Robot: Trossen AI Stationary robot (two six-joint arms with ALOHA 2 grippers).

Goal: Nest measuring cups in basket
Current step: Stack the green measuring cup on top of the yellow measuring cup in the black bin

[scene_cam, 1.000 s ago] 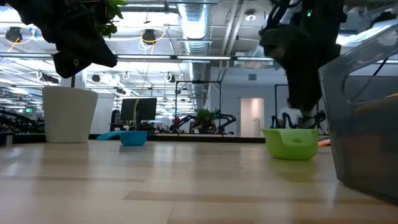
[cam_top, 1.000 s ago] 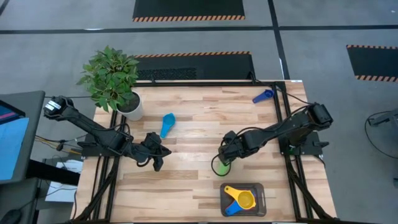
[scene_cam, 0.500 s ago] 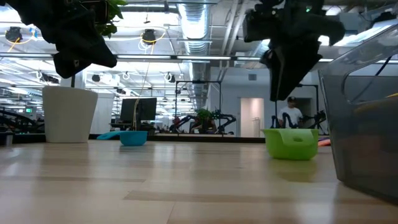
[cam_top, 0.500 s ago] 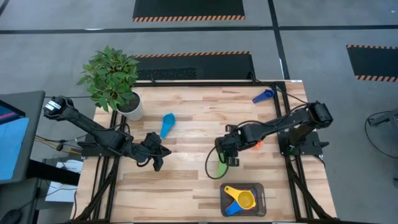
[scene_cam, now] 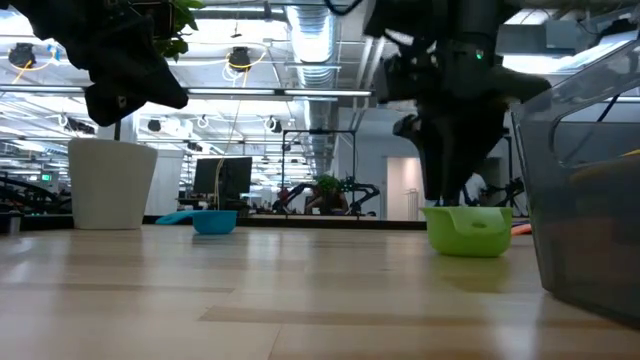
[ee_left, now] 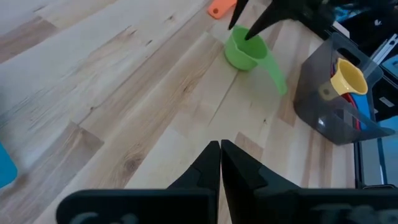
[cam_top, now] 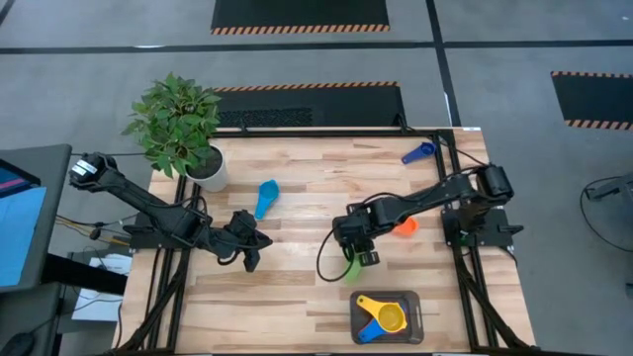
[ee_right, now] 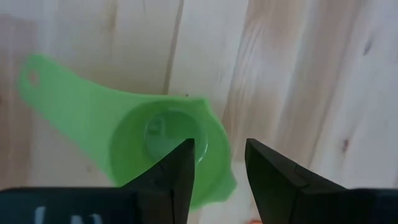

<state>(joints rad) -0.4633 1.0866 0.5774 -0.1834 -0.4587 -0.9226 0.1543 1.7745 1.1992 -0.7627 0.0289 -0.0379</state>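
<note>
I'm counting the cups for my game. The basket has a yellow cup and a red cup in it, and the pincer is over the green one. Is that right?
Not quite. The basket holds the yellow cup and a blue cup, as well as a red one; the left wrist view shows it. The right pincer is indeed over the green cup.

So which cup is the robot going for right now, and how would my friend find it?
Start at the wooden table and find the dark basket at its near edge, which holds a yellow cup and a blue one. Just beside that basket, toward the table's middle, sits the green cup, right under the right gripper. It is the only green one, with a long flat handle.
</note>
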